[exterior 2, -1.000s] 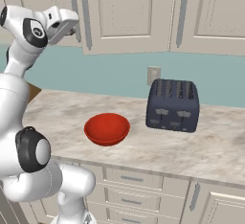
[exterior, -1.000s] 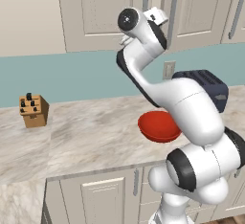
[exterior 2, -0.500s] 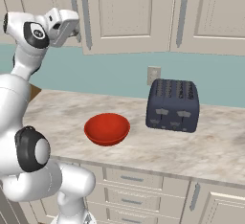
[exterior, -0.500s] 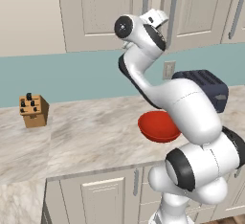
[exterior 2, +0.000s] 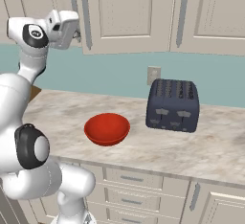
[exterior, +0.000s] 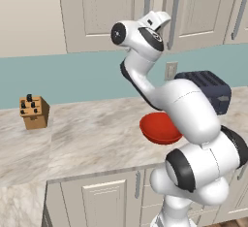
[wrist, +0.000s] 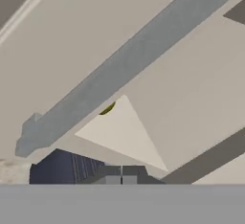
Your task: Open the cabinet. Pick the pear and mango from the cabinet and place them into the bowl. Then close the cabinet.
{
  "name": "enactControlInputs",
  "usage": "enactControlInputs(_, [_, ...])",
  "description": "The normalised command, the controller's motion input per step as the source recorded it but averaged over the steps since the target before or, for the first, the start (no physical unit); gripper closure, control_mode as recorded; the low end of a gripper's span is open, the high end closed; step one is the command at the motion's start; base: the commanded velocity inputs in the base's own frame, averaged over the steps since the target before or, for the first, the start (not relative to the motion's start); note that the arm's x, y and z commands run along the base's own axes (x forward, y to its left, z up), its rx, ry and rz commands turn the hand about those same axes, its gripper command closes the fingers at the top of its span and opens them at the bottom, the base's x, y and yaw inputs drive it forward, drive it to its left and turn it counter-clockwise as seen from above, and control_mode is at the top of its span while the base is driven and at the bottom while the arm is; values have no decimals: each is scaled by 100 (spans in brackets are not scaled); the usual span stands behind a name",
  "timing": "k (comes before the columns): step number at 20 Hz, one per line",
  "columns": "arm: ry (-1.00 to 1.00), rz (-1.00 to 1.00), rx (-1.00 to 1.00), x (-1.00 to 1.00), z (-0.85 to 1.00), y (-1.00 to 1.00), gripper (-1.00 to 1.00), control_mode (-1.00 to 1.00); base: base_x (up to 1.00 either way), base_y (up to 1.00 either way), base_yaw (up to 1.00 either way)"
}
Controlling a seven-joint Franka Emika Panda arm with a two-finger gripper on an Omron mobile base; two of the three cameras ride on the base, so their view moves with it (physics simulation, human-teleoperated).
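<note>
We are viewing the claw (exterior 2: pixel 76 35) raised to the cabinet (exterior 2: pixel 127 12), its jaws drawn fully together with nothing between them, poised just beside the lower end of the long grey bar handle (exterior 2: pixel 86 11) of a tall door. In the hand view the two dark fingertips (wrist: pixel 120 175) are meeting at the bottom edge, and the handle (wrist: pixel 129 62) is crossing the frame as a slanted grey bar directly ahead.

We are judging the step in hand to be the first: opening the cabinet. In the hand view a door is appearing slightly ajar, exposing a pale wedge of shelf, and in both base views it is looking slightly ajar too. The next move is calling for the claw to hook or press the handle and swing the door outward.

The red bowl (exterior 2: pixel 107 128) is sitting empty on the marble counter (exterior 2: pixel 210 149), near the dark toaster (exterior 2: pixel 173 105); a knife block (exterior: pixel 34 112) is standing well apart at the left.

A small yellow-green sliver (wrist: pixel 107 108) is peeking behind the handle; we are taking it for the pear, though too little is showing. The mango is staying hidden inside.
</note>
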Motion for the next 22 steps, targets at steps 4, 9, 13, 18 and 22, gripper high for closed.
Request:
enactControlInputs(4, [0, -10, -10, 0, 0, -41, 100, -100, 0, 0, 0])
enactControlInputs(9, [0, -10, -11, -4, 1, -43, 100, -100, 0, 0, 0])
enactControlInputs(13, [0, -13, -12, -52, 1, -57, 100, -100, 0, 0, 0])
enactControlInputs(18, [0, -11, -12, -57, 3, -65, 100, -100, 0, 0, 0])
enactControlInputs(22, [0, -9, -11, -39, 8, -71, 100, -100, 0, 0, 0])
